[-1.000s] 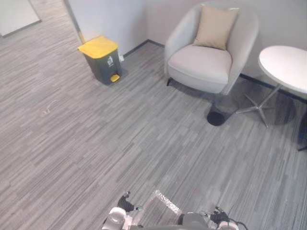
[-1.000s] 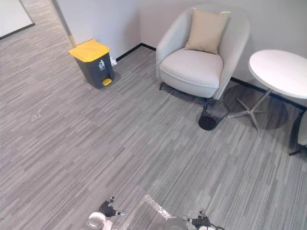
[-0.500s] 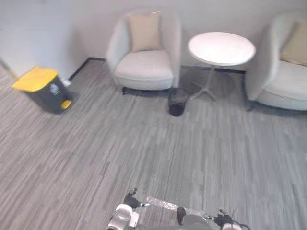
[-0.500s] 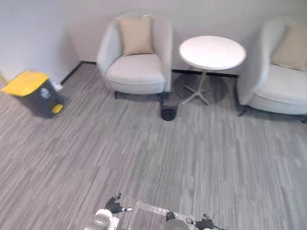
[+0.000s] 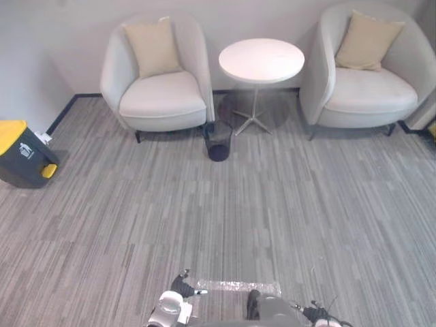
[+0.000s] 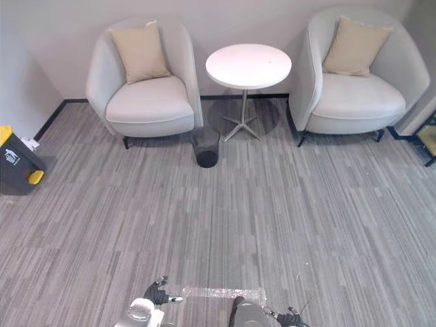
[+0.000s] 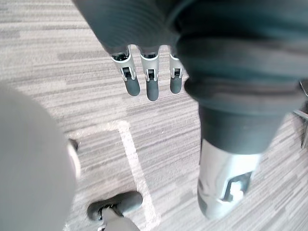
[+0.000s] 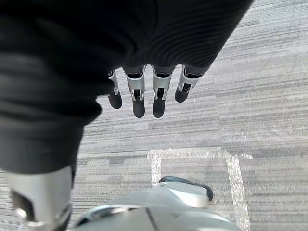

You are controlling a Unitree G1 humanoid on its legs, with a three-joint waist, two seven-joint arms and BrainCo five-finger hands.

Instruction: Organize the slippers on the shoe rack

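Grey striped carpet (image 5: 204, 218) runs to a left armchair (image 5: 162, 102) and a right armchair (image 5: 368, 88), with a round white table (image 5: 261, 60) and a dark wastebasket (image 5: 219, 141) between them. The left robot hand (image 7: 151, 86) and right robot hand (image 8: 138, 103) hang over the carpet, fingers straight and apart, holding nothing. Where the slippers lie cannot be told. They are probably light and floppy, and are best pinched at the upper strap or heel edge.

1. My left hand (image 7: 150, 79) hangs low at my side, its fingers (image 7: 132, 84) straight and close together in a row.
2. Its thumb (image 7: 226, 190) stands well apart from them, also straight.
3. My right hand (image 8: 144, 94) hangs the same way, relaxed, with its dark tips level.
4. The right thumb (image 8: 41, 199) sits off to one side.
5. A dark ribbed cover (image 8: 72, 57) wraps each wrist.
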